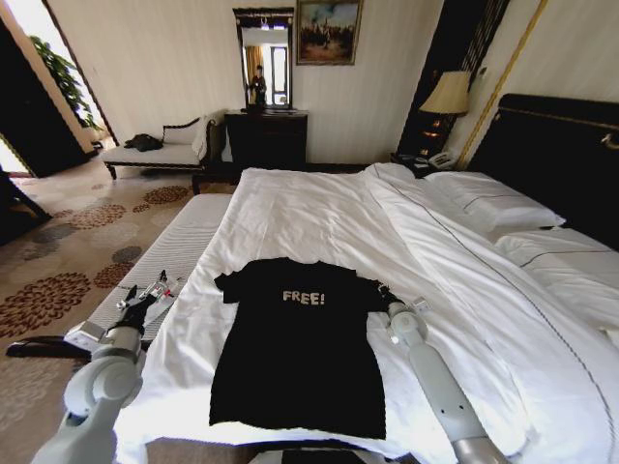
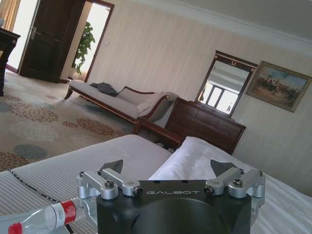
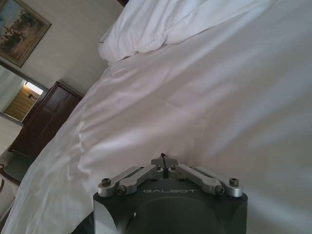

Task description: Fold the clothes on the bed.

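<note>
The clothes, a black T-shirt (image 1: 300, 358) with white "FREE!" lettering, lie spread flat, chest up, on the near part of the white bed (image 1: 319, 208). My right gripper (image 1: 385, 293) rests at the shirt's right sleeve edge. In the right wrist view that gripper (image 3: 163, 163) is shut, a tiny dark sliver at its tips and white duvet (image 3: 204, 92) beyond; whether it pinches fabric I cannot tell. My left gripper (image 1: 155, 288) hangs off the bed's left side, apart from the shirt. In the left wrist view it (image 2: 168, 168) stands wide open and holds nothing.
A grey striped bench (image 1: 189, 237) runs along the bed's left side, with a small red-labelled bottle (image 2: 44, 217) under my left gripper. Pillows (image 1: 488, 203) and the dark headboard (image 1: 561, 155) are at the right. A chaise (image 1: 155, 150) and dresser (image 1: 266, 135) stand at the far wall.
</note>
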{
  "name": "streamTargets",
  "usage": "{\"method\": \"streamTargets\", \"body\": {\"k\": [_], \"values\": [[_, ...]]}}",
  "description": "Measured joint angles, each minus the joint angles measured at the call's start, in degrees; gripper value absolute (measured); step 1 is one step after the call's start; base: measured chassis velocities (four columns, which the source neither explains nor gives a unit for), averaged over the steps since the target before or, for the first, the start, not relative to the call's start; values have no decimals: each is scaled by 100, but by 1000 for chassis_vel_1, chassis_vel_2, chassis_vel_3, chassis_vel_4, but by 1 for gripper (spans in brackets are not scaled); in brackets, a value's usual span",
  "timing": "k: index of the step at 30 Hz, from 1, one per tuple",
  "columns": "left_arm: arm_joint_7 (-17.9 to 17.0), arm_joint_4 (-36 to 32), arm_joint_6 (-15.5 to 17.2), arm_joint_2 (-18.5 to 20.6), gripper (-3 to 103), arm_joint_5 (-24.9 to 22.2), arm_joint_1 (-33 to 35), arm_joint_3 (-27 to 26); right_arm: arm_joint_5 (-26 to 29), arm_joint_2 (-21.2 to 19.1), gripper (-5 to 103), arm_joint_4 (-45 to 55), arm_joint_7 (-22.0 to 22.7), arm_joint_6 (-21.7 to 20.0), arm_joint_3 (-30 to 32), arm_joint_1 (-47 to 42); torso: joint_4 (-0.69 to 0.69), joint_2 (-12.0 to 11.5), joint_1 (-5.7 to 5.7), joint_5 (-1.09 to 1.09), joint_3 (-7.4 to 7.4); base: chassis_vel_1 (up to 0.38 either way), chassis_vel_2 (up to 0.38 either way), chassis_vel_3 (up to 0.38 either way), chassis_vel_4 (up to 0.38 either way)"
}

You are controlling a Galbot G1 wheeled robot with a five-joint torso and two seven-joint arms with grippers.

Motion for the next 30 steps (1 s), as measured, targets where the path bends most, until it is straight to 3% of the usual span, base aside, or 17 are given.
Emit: {"method": "streamTargets", "body": {"k": [17,22,30], "values": [[-50,47,-9,-60,100,134,31,15,-6,-44,0,361,-52,76,-9,-96,0,0,0,0,0,0,0,0,0],[-73,15,-9,-92,100,167,51,16,-82,-27,0,879,-239,256,-140,-151,0,0,0,-1,0,0,0,0,0],[-76,-27,-22,-123,100,191,159,-80,-490,146,0,839,-608,511,-571,-102,1,0,0,0,0,0,0,0,0]]}}
